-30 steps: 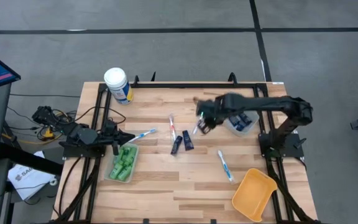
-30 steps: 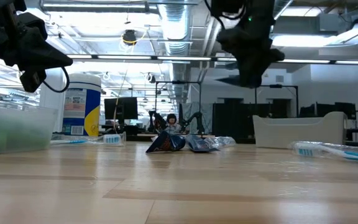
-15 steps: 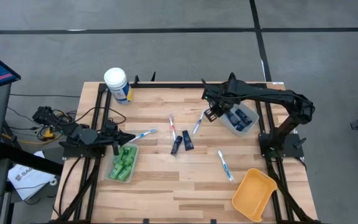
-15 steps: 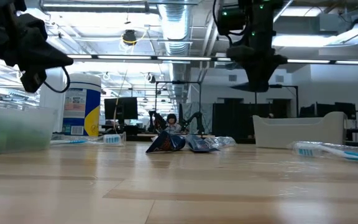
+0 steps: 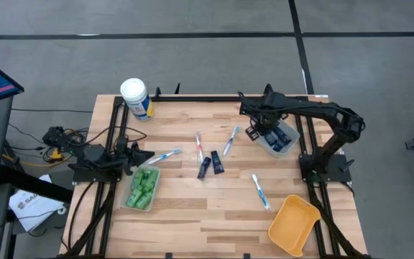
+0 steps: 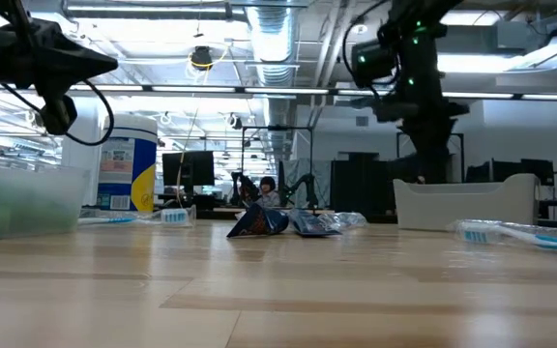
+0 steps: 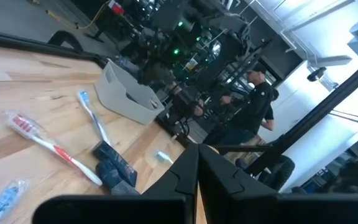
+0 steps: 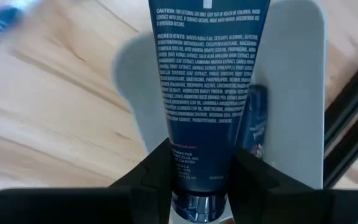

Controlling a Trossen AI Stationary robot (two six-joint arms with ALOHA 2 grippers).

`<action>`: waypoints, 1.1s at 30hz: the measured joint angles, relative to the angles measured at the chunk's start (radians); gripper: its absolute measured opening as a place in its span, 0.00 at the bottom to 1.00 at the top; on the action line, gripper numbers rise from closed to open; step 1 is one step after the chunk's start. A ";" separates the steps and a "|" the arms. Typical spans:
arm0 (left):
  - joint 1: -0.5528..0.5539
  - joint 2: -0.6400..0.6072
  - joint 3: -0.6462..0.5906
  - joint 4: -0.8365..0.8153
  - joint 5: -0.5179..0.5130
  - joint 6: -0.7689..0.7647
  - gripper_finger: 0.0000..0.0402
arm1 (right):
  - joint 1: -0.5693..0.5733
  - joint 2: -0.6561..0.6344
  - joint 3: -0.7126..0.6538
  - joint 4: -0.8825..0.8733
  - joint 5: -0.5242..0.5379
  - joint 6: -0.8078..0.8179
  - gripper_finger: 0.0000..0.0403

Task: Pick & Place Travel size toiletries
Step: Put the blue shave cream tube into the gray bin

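My right gripper (image 5: pixel 256 131) hangs over the near-left rim of a grey bin (image 5: pixel 290 143) at the table's right, shut on a dark navy tube (image 8: pixel 207 74). More navy tubes lie inside the bin. Two more navy tubes (image 5: pixel 210 165) lie flat at mid-table among toothbrushes (image 5: pixel 230 140), (image 5: pixel 199 144), (image 5: pixel 260 191), (image 5: pixel 166 154). Green bottles (image 5: pixel 143 187) fill a clear tray at the left. My left gripper (image 5: pixel 138 154) waits shut beside that tray, holding nothing. My right gripper pinches the navy tube between its two fingers near the tube's cap end (image 8: pixel 197 177). The fingers come from above, pointing down. The tube sticks out sideways from them, across the fingers and clear of the table, over the bin's rim (image 8: pixel 291 87).
A white-lidded canister (image 5: pixel 136 98) stands at the far left corner. An orange bin (image 5: pixel 293 224) sits at the near right corner. Black frame rails run along the table's left, far and right edges. Bare wood lies across the near middle. A person (image 7: pixel 253 106) stands beyond the table.
My right gripper has carried the navy tube from above the table's middle toward the right edge and slightly down, ending over the grey bin, still shut on it. My left gripper has tipped to level without leaving its place.
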 joint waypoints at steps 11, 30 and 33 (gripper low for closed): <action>0.000 0.000 0.000 -0.002 0.000 0.000 0.00 | -0.017 0.000 -0.144 0.027 0.012 0.016 0.27; 0.000 -0.001 0.000 -0.004 0.000 0.000 0.00 | 0.054 -0.003 0.042 0.017 -0.038 0.133 0.75; 0.000 -0.001 0.000 -0.004 -0.001 0.000 0.00 | 0.123 -0.003 0.125 0.093 -0.057 0.212 0.75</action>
